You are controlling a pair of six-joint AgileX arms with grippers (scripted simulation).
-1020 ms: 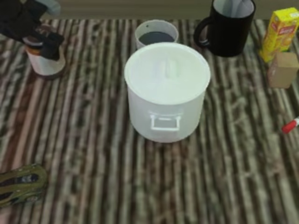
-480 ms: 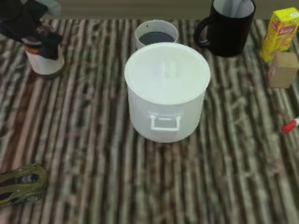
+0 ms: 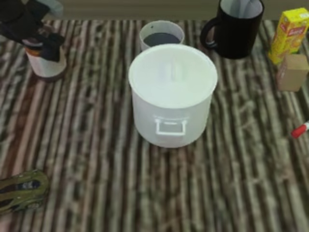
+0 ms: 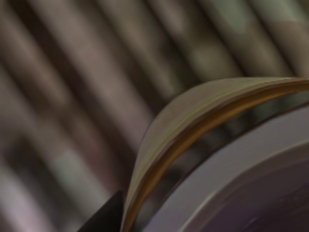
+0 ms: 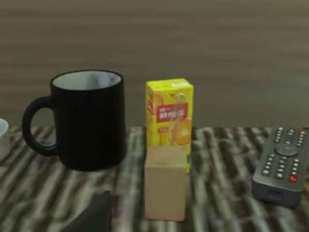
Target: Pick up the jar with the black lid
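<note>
The jar with the black lid [image 3: 47,66] is at the table's far left, its orange band and white body showing below my left gripper [image 3: 37,39], which is shut on its top. In the left wrist view the jar's curved top edge and orange band [image 4: 193,123] fill only the lower right at very close range. My right gripper [image 5: 140,229] is out of the top view; in its wrist view one dark finger [image 5: 96,217] shows off to the side with nothing held, so it is open.
A big white lidded pot [image 3: 172,92] stands mid-table, with a small white cup [image 3: 161,35] behind it. A black mug [image 3: 236,29], a yellow juice carton [image 3: 288,34], a tan block [image 3: 292,72], a red marker [image 3: 300,129], a remote [image 5: 282,164] and a toy car [image 3: 21,189] lie around.
The jar and my left gripper shifted slightly towards the far left edge in the first half second. They have held still since. Nothing else moved.
</note>
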